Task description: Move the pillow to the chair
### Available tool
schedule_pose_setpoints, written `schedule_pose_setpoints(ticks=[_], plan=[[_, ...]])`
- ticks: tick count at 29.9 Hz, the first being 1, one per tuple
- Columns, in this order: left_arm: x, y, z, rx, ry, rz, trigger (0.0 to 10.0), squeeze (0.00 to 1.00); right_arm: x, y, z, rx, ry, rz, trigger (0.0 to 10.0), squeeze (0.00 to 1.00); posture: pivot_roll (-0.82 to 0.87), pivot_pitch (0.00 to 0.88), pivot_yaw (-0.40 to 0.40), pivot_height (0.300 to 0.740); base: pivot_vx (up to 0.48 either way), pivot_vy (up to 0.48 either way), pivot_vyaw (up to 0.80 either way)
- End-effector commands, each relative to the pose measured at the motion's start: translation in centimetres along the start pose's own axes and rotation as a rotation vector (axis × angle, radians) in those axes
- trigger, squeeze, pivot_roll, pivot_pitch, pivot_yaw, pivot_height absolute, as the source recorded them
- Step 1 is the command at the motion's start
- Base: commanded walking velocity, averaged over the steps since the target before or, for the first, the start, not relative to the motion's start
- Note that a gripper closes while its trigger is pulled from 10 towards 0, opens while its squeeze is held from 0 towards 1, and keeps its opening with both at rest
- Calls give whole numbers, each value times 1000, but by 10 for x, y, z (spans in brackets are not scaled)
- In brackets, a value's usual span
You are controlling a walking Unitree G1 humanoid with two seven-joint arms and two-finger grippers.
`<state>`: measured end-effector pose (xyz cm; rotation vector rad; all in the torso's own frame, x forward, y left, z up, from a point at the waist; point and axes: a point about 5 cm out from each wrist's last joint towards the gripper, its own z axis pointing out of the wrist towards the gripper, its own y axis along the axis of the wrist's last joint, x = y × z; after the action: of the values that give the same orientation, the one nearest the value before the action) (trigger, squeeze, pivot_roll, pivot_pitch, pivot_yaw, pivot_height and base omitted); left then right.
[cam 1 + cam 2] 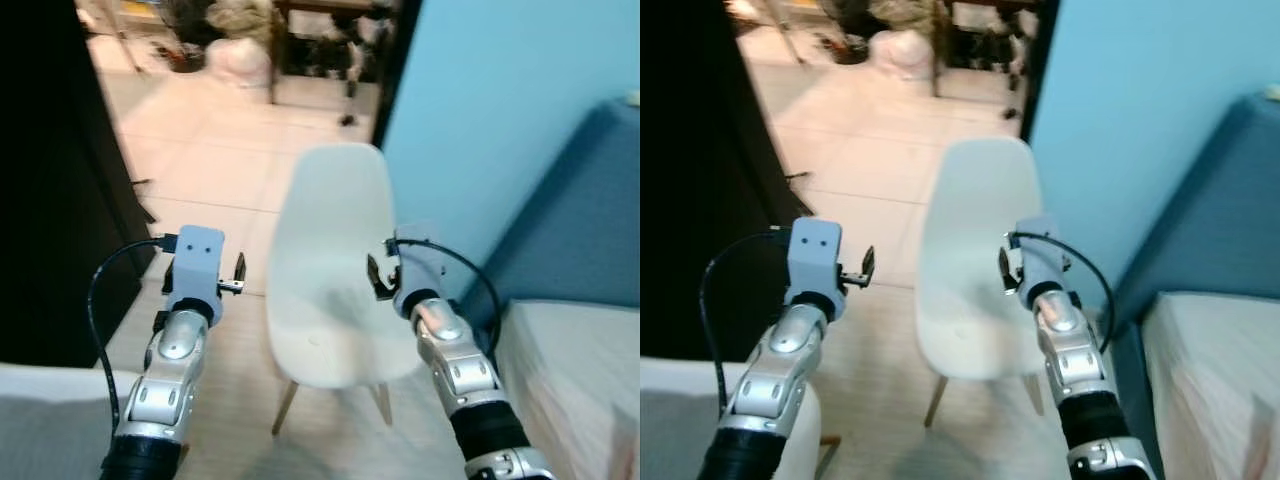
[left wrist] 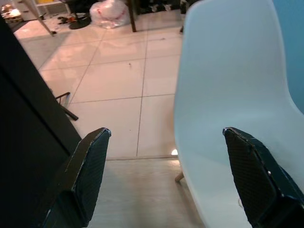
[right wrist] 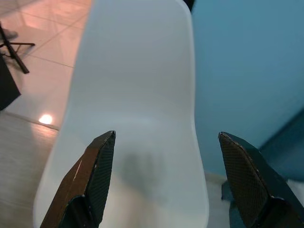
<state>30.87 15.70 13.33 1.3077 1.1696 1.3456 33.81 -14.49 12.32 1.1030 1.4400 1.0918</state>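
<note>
Both pincers are held apart and unloaded: left pincer point(image 2: 166, 175) beside the white chair point(image 1: 335, 280), right pincer point(image 3: 171, 180) facing its backrest.

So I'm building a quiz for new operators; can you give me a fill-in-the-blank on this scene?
1. The chair is coloured ____.
2. The wall behind the chair is painted ____.
3. The fingers of the left tool and the right tool stand ____, holding nothing.
4. The chair's seat carries ____ pillow.

Missing words: white; blue; open; no
</note>
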Motion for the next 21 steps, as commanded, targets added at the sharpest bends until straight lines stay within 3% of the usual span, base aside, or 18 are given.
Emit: schedule_pose_setpoints(ticks=[1, 21], plan=[[-1, -4, -1, 23, -8, 4, 10000, 0, -3, -5, -2, 21, -12, 6, 10000, 0, 3, 87, -29, 740, 0, 0, -800], [-4, -1, 5, 10, -43, 25, 10000, 0, -6, -8, -4, 50, -22, -5, 10000, 0, -14, 65, -9, 740, 0, 0, -800]])
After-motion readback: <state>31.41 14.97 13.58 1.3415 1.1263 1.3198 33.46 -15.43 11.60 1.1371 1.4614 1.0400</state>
